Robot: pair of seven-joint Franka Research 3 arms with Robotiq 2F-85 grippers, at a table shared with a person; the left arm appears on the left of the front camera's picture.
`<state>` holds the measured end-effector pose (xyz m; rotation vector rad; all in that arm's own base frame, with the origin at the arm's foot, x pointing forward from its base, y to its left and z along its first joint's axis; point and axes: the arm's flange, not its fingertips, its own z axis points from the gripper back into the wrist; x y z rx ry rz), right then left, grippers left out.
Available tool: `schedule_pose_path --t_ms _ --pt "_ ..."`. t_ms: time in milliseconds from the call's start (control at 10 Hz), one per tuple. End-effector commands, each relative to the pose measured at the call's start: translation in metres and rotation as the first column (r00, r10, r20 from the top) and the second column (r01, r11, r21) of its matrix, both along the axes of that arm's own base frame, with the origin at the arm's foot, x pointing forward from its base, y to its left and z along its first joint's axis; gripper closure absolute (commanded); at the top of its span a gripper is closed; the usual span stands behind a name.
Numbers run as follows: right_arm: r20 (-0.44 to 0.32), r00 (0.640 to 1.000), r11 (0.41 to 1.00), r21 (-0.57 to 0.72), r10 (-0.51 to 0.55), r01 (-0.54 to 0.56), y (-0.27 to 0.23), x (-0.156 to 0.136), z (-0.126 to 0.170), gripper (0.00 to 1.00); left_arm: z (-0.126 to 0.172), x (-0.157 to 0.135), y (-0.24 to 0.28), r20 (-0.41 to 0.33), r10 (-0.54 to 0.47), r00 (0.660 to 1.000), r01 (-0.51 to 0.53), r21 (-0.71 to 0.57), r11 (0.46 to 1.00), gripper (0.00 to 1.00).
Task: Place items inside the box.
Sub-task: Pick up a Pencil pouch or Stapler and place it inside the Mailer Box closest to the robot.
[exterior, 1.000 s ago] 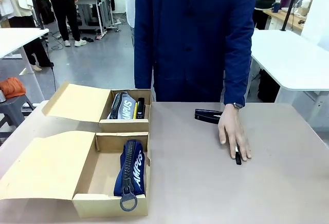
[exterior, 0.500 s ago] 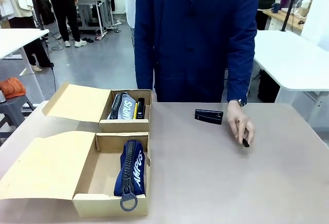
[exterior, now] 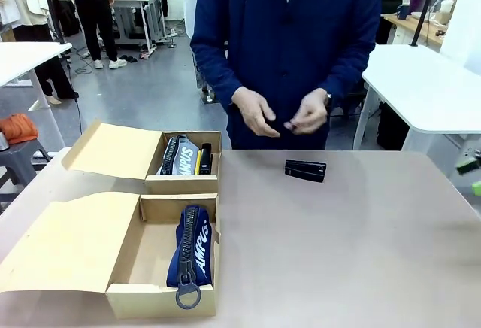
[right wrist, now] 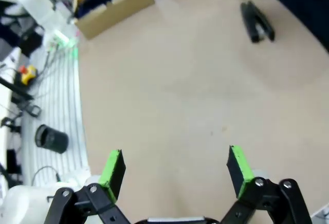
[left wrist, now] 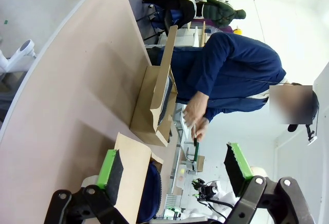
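The black stapler lies flat on the brown table, on the far half towards the person's side and well apart from both boxes. In the right wrist view the stapler sits up near the top right, with bare table between it and the right gripper. That gripper's fingers stand wide apart with nothing between them.

Two open cardboard boxes sit on the robot's left side of the table, one behind the other and touching or almost so. The near box holds a navy pouch with white lettering, lying lengthwise with its big zip ring hanging over the front wall. The far box holds a second pouch. Beside that pouch are a yellow knife and a slim black thing, both packed against the box's right wall.

The person, in a dark blue coat, stands at the far edge with both hands lifted off the table at waist height. One hand is open and the other hand pinches a small dark object. It may be the marker, though it is too small to be sure.

In the left wrist view the left gripper hangs with its green pads spread apart, gripping nothing. It is well above the table, pointing toward a flap of the near box, where a bit of the navy pouch shows. Farther off in that view are the far box and the person's hands.
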<state>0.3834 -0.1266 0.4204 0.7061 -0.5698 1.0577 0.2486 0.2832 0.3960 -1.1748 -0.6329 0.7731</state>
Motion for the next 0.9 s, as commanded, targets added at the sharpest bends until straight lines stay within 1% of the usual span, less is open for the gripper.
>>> schedule_pose_path --t_ms 0,100,200,300,400,500,600,700,800 --pt "-0.006 0.997 0.988 -0.137 0.075 -0.075 0.043 0.036 0.008 0.00 -0.001 -0.001 -0.004 0.031 0.005 1.000 -0.005 -0.001 1.000 0.00" --pt "0.011 0.990 0.972 -0.194 0.139 -0.134 0.080 0.062 0.011 0.00 -0.001 -0.001 -0.004 0.031 0.005 1.000 -0.005 -0.001 1.000 0.00" --pt "0.013 0.992 0.949 -0.293 0.124 -0.115 0.117 0.088 0.011 0.00 -0.001 -0.001 -0.004 0.031 0.005 1.000 -0.005 -0.001 1.000 0.00" --pt "0.016 0.991 0.906 -0.408 0.130 -0.113 0.157 0.116 0.006 0.00 -0.001 -0.001 -0.004 0.031 0.005 1.000 -0.005 -0.001 1.000 0.00" --pt "0.001 0.980 0.871 -0.460 0.197 -0.174 0.202 0.144 -0.003 0.00 -0.001 -0.001 -0.004 0.031 0.005 1.000 -0.005 -0.001 1.000 0.00" --pt "-0.028 0.987 0.846 -0.510 0.161 -0.153 0.231 0.162 -0.012 0.00 -0.001 -0.001 -0.004 0.031 0.005 1.000 -0.005 -0.001 1.000 0.00" --pt "-0.049 0.998 0.843 -0.535 0.029 -0.051 0.229 0.159 -0.007 0.00 -0.001 -0.001 -0.004 0.031 0.005 1.000 -0.005 -0.001 1.000 0.00" --pt "0.031 0.978 0.886 -0.430 0.205 -0.173 0.227 0.135 -0.007 0.00 -0.001 -0.001 -0.004 0.031 0.005 1.000 -0.005 -0.001 1.000 0.00" --pt "0.005 0.988 0.866 -0.482 0.155 -0.134 0.246 0.152 -0.019 0.00 -0.001 -0.001 -0.004 0.031 0.005 1.000 -0.005 -0.001 1.000 0.00"
